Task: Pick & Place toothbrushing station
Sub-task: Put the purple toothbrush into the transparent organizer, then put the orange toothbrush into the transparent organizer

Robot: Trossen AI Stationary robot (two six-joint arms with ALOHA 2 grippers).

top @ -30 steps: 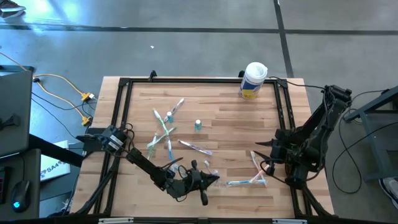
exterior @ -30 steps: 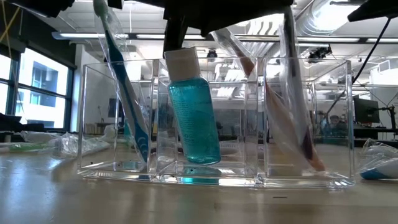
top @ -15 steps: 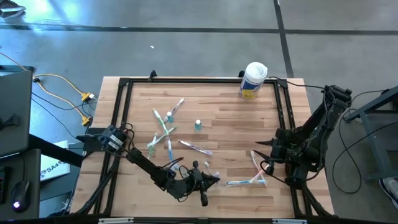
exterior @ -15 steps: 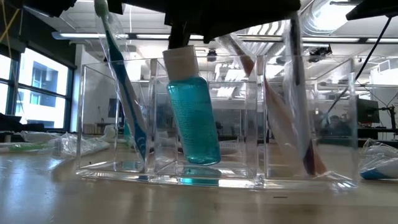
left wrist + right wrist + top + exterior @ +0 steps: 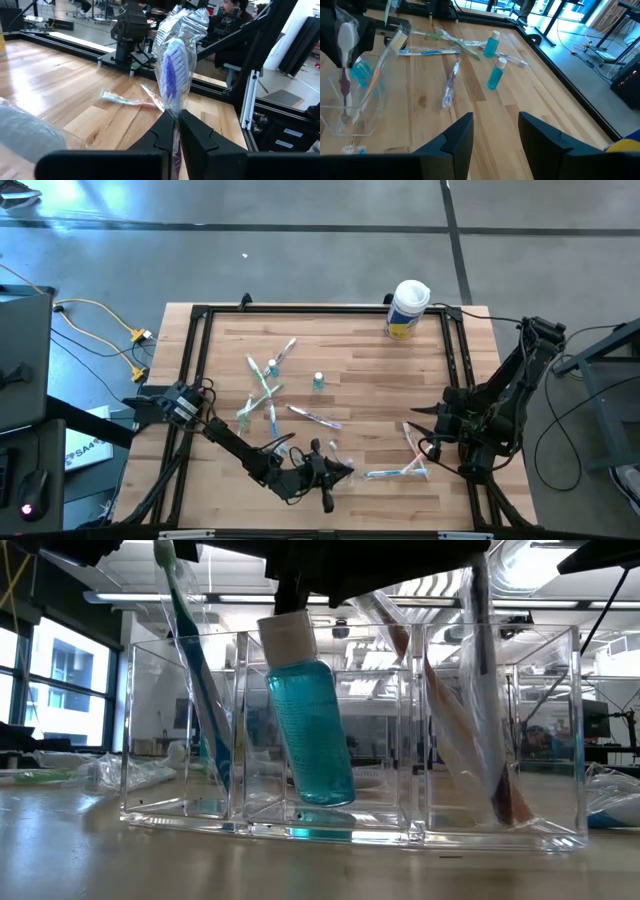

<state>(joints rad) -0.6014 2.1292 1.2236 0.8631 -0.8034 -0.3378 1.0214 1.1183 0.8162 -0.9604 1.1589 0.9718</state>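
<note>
1. Near the front edge of the wooden table (image 5: 380, 370), the small clear plastic three-compartment holder (image 5: 350, 730) stands under the left gripper (image 5: 176, 131). Keep it from tipping: no sideways drag on release.
2. Left gripper pinches a wrapped purple-bristled toothbrush (image 5: 175, 65) between nearly closed fingers, over the holder. Judgement: open slowly, then lift straight up clear of the handle.
3. Right gripper (image 5: 495, 135) waits at the table's right side, fingers spread, holding nothing.
4. Teal liquid bottle with white cap (image 5: 305, 715) leans in the middle compartment; avoid knocking it.
5. Loose toothbrushes (image 5: 265, 385) remain mid-table, left of centre.
</note>
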